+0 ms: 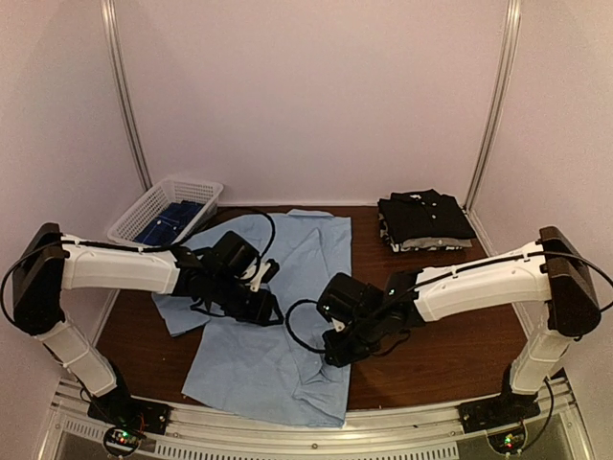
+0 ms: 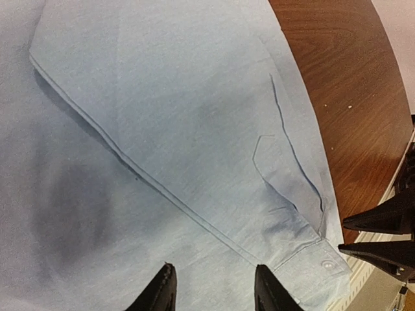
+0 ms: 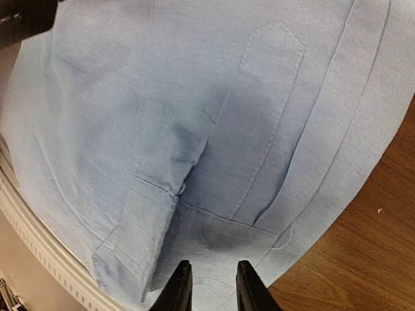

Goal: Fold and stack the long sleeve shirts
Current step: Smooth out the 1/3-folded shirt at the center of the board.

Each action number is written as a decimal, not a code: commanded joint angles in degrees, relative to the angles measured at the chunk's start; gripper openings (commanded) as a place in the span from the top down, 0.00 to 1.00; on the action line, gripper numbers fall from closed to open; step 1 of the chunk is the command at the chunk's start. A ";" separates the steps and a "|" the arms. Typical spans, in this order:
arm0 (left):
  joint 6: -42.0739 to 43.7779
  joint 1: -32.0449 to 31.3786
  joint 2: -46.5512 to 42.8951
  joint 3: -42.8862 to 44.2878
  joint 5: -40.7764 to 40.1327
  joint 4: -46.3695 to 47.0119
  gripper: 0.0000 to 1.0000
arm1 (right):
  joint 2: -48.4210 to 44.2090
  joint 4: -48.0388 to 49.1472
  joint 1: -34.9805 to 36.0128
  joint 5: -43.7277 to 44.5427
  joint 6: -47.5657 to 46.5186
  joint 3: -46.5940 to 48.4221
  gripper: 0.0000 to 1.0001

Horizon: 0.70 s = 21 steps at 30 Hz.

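though flat on table [image 1: 460, 356], light blue shirt [image 1: 257, 366]

Left arm [image 1: 115, 266] and right arm [image 1: 479, 283] were clad in white shells, with black housings fitted at elbows [image 1: 38, 273] and wrists. Thin black cables [image 1: 274, 230] were looped along each arm. Bases [image 1: 129, 417] were built black, and small red and green lights were lit on them. Fingers [image 2: 162, 288] were shown black, tapered and pointed in both wrist views.
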 commanded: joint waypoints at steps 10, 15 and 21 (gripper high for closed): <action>-0.05 0.46 1.06 2.23 1.83 1.83 0.57 | 1.07 8.40 0.71 -1.69 -0.25 -2.06 0.61; -0.07 0.46 0.77 2.22 1.55 1.22 0.57 | 3.96 7.98 1.29 -2.22 -0.98 -1.58 0.57; 0.03 0.46 0.71 2.30 1.50 1.06 0.57 | 6.01 6.15 2.26 -1.05 -1.66 -1.32 0.52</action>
